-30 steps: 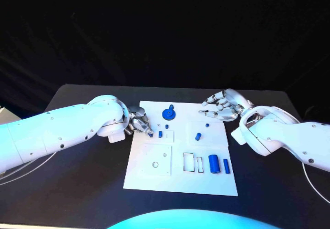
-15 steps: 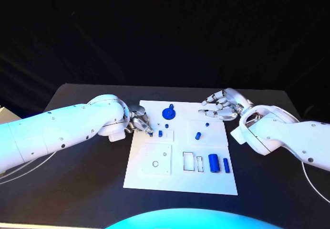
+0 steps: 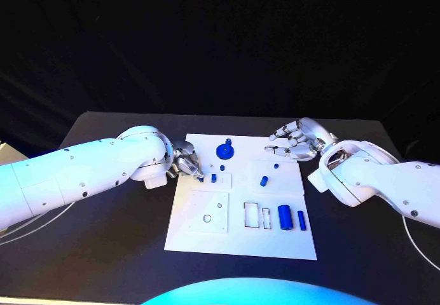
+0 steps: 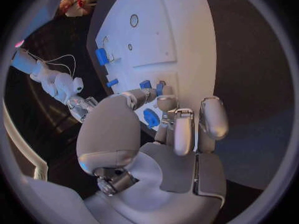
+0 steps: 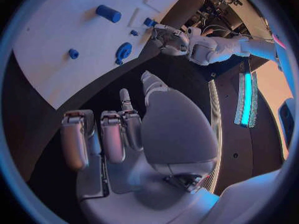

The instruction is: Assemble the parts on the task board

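Black table (image 3: 110,254), white task board (image 3: 240,241): assembly barely begun, several blue parts (image 3: 285,218) lying loose. Left hand (image 3: 186,159) fingertips at two small parts; grip unclear. Right hand (image 3: 295,141) curled, empty.

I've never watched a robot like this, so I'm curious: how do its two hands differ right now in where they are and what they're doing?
The left hand sits at the task board's left edge, its fingertips down among small blue parts; the right hand sits off the board's far right corner, over the black table.

The left hand's fingers reach toward the pieces; the right hand's fingers are curled in around nothing.

Both are silver hands on white arms.
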You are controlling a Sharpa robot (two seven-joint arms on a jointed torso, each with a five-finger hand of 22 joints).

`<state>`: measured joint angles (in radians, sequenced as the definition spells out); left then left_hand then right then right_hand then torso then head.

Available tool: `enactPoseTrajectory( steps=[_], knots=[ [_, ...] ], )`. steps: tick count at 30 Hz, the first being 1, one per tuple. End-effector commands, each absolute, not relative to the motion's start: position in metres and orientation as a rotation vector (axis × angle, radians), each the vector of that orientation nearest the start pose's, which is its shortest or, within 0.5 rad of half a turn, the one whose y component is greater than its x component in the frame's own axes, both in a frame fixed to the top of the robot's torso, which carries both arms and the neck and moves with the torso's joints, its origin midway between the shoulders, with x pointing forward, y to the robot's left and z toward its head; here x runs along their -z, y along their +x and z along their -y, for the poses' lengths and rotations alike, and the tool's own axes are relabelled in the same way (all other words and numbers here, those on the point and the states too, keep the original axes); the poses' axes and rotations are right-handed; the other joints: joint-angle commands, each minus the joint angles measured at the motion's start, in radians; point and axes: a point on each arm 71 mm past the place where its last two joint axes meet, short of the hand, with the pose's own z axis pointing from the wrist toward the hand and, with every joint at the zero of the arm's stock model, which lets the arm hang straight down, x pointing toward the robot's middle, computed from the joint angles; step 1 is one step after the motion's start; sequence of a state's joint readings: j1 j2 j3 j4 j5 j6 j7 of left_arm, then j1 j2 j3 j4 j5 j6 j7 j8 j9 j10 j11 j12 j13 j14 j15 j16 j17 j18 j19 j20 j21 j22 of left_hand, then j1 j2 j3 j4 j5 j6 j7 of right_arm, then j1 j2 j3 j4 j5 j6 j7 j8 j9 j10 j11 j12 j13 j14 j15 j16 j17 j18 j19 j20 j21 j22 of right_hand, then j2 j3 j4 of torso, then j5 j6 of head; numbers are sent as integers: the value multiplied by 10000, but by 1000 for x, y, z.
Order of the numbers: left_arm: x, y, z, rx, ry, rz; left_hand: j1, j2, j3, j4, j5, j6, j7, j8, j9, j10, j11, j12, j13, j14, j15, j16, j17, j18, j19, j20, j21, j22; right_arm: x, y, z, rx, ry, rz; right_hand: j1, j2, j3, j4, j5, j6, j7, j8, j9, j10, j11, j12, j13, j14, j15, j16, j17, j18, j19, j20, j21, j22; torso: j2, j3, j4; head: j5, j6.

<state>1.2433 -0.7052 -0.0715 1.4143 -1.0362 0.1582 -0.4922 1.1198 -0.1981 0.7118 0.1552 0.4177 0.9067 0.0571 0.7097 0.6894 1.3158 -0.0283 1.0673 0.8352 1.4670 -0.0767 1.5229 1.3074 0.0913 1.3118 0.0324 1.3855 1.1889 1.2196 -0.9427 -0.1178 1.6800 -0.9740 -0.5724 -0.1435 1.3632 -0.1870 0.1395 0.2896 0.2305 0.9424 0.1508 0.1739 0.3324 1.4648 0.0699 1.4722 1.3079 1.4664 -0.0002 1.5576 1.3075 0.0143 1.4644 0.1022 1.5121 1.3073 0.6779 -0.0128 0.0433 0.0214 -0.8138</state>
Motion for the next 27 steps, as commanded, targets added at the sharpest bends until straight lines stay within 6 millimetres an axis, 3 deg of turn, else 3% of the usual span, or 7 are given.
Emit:
enactPoseTrajectory(
  steps=[1, 7, 27],
  knots=[
    [227, 493, -176, 4750, -1538, -23810, -74, 32, 1826, -1899, 133, 203, -97, 37, -3, 129, -7, 93, 95, 802, -57, 59, 1698, -50, 99, -9, 68, 66, 189, 454, 220, -8058, 4167, -16644, -71, 48, 28, 10, 34, 62, -22, 40, 17, 325, -38, -20, 1903, 947, -63, -37, 2225, 13, 772, -42, -59, 2277, 2, -5, 10, -7, 8],
    [227, 494, -177, 4816, -1736, -23839, -137, 11, 1850, -1957, 320, 252, -111, 40, -16, 182, -24, 139, 159, 813, -72, 80, 1737, -63, 148, -24, 106, 131, 190, 454, 220, -8059, 4170, -16651, -71, 48, 28, 10, 34, 62, -22, 40, 17, 325, -38, -20, 1903, 947, -63, -37, 2225, 13, 772, -42, -59, 2277, 0, -6, 10, -1, 10],
    [228, 495, -174, 4766, -1599, -23943, -167, 0, 1853, -1978, 404, 273, -117, 43, -20, 198, -30, 143, 165, 813, -77, 79, 1732, -62, 149, -30, 108, 129, 191, 454, 219, -8058, 4178, -16662, -108, 43, 32, 7, 106, 58, -26, 58, 16, 326, -43, -22, 1901, 944, -68, -45, 2210, 13, 774, -48, -62, 2277, -1, -2, 3, 16, -41]
  ],
)
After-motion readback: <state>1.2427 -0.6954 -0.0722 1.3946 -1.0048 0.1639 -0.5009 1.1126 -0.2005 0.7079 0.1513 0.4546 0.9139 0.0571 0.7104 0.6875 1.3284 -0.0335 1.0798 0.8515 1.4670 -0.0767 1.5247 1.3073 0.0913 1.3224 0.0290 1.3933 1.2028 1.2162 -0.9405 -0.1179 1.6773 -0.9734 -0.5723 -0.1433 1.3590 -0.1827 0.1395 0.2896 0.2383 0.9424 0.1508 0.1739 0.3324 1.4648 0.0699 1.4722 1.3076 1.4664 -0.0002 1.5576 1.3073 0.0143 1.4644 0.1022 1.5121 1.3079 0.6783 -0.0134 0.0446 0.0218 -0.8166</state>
